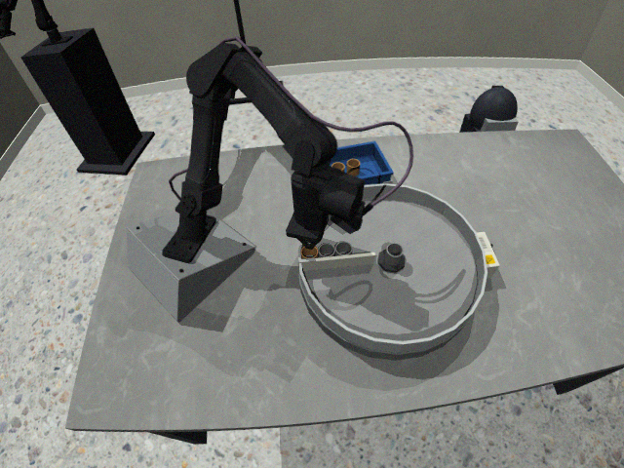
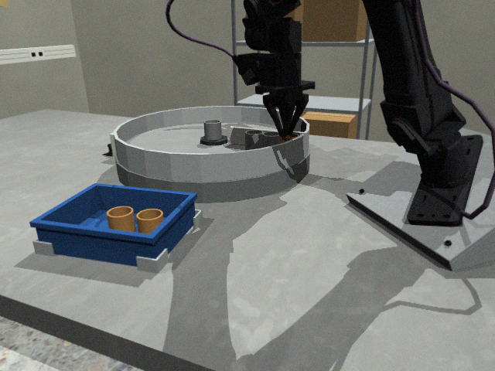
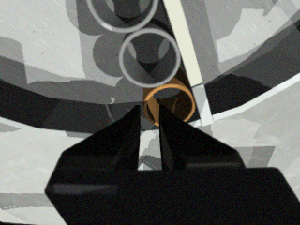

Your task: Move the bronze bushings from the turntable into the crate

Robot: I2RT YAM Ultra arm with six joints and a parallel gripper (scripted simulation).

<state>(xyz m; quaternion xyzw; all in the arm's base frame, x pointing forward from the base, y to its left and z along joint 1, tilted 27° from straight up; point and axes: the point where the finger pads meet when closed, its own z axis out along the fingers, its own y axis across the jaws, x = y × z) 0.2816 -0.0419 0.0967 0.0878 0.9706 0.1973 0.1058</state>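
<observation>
Two bronze bushings (image 1: 353,167) (image 2: 121,219) upright in crate, third on turntable

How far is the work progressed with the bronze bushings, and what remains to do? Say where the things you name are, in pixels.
Done: two bronze bushings (image 1: 353,170) (image 2: 121,222) stand in the blue crate (image 1: 378,177) (image 2: 100,248).
In progress: the gripper (image 1: 308,245) (image 2: 285,135) (image 3: 149,112) is at the third bronze bushing (image 1: 307,253) (image 2: 291,138) (image 3: 192,112); whether it grips the wall is unclear.
Left: bring that one to the crate. The two steel bushings (image 1: 326,251) (image 2: 253,140) (image 3: 122,63) beside it are correctly on the turntable (image 1: 395,339) (image 2: 159,164) (image 3: 47,49).

Three bronze bushings (image 1: 353,172) (image 2: 121,222) (image 3: 193,105), two steel bushings (image 1: 326,250) (image 2: 253,142) (image 3: 121,58), one turntable (image 1: 398,339) (image 2: 199,165) (image 3: 262,97), one crate (image 1: 381,175) (image 2: 91,232).
</observation>
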